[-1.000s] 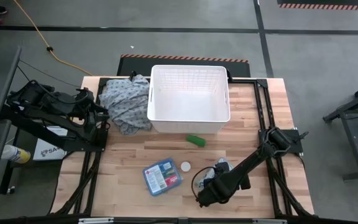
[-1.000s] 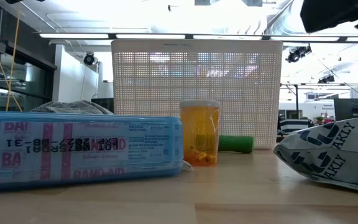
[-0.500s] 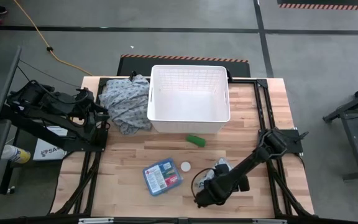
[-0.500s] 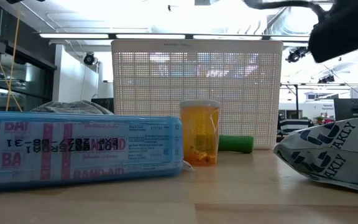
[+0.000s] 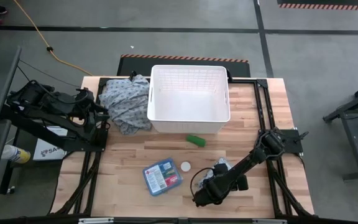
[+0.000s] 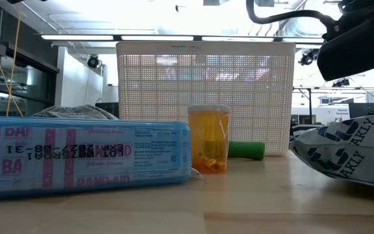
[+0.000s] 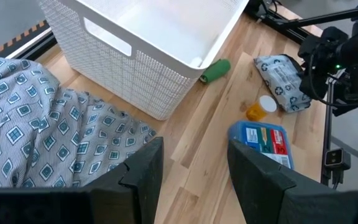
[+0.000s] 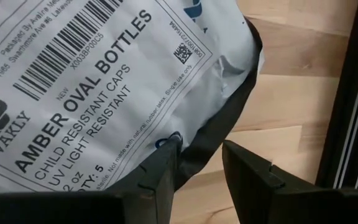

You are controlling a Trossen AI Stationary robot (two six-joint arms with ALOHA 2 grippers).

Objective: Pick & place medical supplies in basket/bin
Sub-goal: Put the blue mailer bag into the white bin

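Grey-white soft packet (image 8: 92,81): about to be nipped at one edge by the right gripper (image 8: 197,165), jaws still parted, near the table's front edge. Lowering and closing on it is advised before lifting to the basket (image 5: 189,93). Left gripper (image 7: 194,165): slightly parted, empty.

One basket (image 5: 189,99), one blue box (image 5: 162,177) — one packet (image 7: 281,73), one cloth heap (image 5: 124,102).

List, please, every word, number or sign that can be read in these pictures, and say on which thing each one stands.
"AMBER OVAL BOTTLES", "CHILD RESISTANT CAPS", "UV LIGHT RESISTANT", "VAKLY", "X003BP00C5": on the grey-white packet, right wrist view.
"AKLY": same packet, low view.
"BAND-AID": side of the blue first-aid box, in the low view; its lot number is too uncertain to read.
Red cross: box lid, high view.
"SA...": a box beside the table, cut off.
Small print on the packet: mostly too small.
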